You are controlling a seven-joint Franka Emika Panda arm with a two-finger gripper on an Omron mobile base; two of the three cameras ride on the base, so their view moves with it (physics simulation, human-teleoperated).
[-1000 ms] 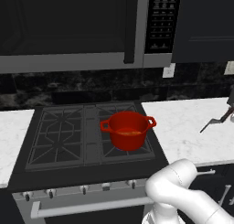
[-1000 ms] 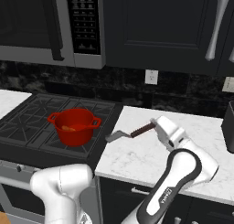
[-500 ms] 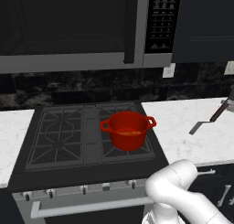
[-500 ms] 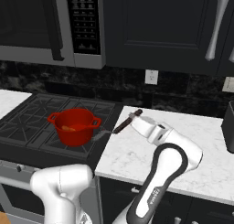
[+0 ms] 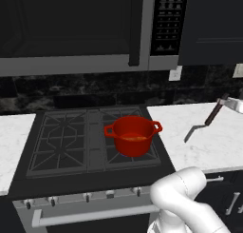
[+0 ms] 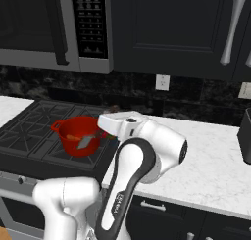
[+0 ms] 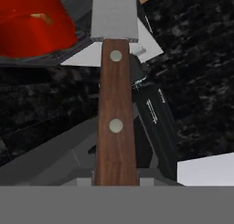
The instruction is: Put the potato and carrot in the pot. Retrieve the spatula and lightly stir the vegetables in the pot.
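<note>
The stove (image 5: 61, 146) is set between two white marble counters (image 5: 209, 132), under a microwave (image 5: 85, 32) and dark cabinets. The red pot (image 5: 134, 134) is seen on the stove's right burners, with orange pieces inside (too small to tell apart). The spatula (image 5: 203, 123) is held clear of the counter to the right of the pot, its long axis slanted, blade low and aimed toward the pot. The gripper (image 5: 224, 102) is clamped narrowly on the wooden handle.
</note>
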